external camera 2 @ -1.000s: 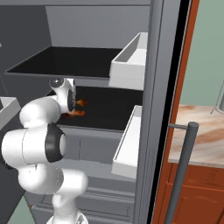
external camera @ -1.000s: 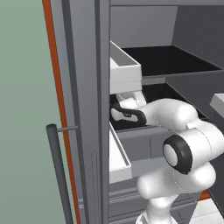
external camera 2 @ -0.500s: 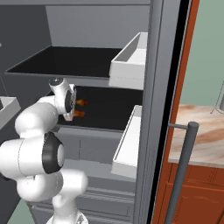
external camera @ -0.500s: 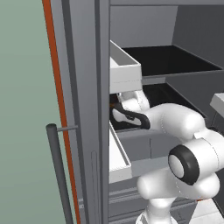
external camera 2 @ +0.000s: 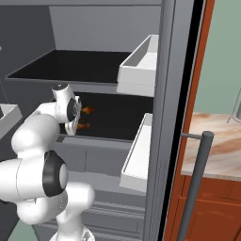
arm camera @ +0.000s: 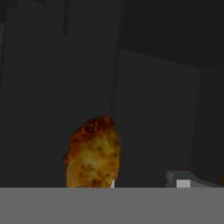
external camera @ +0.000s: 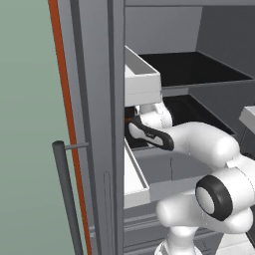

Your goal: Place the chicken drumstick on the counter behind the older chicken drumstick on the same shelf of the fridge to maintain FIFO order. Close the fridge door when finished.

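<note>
The fridge (external camera 2: pixel 172 94) stands open and my arm reaches in over its middle black shelf (external camera 2: pixel 117 120). My gripper (external camera 2: pixel 81 113) is at the shelf's left part, close to the chicken drumstick (external camera 2: pixel 87 110), which shows large and upright in the hand view (arm camera: pixel 92 153). The fingers themselves are hidden. A second, older drumstick (external camera 2: pixel 84 125) lies on the same shelf just in front of and below the first one; its orange edge peeks in at the hand view's right border (arm camera: pixel 221 179). The beige marble counter (external camera 2: pixel 221 141) lies to the right, outside the fridge.
White door bins (external camera 2: pixel 139 66) (external camera 2: pixel 136 157) hang on the right door, and others (external camera: pixel 142 74) (external camera: pixel 133 174) on the left door close to my hand. An upper black shelf (external camera 2: pixel 75 66) spans above. Bar handles (external camera 2: pixel 197 183) (external camera: pixel 64 199) stick out from the open doors.
My hand has drawn back a little toward the front of the shelf and the elbow has swung outward. Both drumsticks stay at about the same spots.
</note>
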### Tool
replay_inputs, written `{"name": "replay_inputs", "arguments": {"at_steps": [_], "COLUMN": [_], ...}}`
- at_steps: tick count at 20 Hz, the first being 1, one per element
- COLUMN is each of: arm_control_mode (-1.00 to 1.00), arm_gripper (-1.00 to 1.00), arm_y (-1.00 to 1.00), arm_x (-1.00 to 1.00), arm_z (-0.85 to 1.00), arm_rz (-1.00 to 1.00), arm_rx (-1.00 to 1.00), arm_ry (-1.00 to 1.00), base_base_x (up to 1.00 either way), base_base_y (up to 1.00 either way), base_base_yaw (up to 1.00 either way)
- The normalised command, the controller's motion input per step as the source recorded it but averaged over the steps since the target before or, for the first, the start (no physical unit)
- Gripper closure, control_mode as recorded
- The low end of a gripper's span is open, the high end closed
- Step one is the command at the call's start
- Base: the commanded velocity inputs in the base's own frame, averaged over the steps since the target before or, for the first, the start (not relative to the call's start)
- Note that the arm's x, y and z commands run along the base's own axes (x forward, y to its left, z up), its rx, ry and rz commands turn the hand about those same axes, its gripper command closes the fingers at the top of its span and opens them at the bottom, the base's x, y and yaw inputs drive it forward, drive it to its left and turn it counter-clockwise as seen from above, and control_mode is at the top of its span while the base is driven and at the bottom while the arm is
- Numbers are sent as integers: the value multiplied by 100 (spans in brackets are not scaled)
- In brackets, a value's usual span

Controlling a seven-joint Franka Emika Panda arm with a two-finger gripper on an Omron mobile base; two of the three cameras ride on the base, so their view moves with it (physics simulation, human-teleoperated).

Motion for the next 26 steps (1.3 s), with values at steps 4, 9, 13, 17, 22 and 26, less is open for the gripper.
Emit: {"name": "replay_inputs", "arguments": {"at_steps": [4,9,13,17,22,26], "arm_control_mode": [-100,-100,-100,-100,-100,-100], "arm_gripper": [-100,-100,-100,-100,-100,-100], "arm_y": [0,0,0,1,0,0], "arm_x": [-46,-64,-20,6,37,24], "arm_z": [98,21,-6,-69,-83,-57], "arm_rz": [4,0,2,9,10,10], "arm_rx": [-4,-2,0,-2,-2,-1], "arm_ry": [-15,-33,-26,-19,-19,-18], "base_base_x": [0,0,0,0,0,0], "base_base_y": [0,0,0,0,0,0], "base_base_yaw": [0,0,0,0,0,0]}}
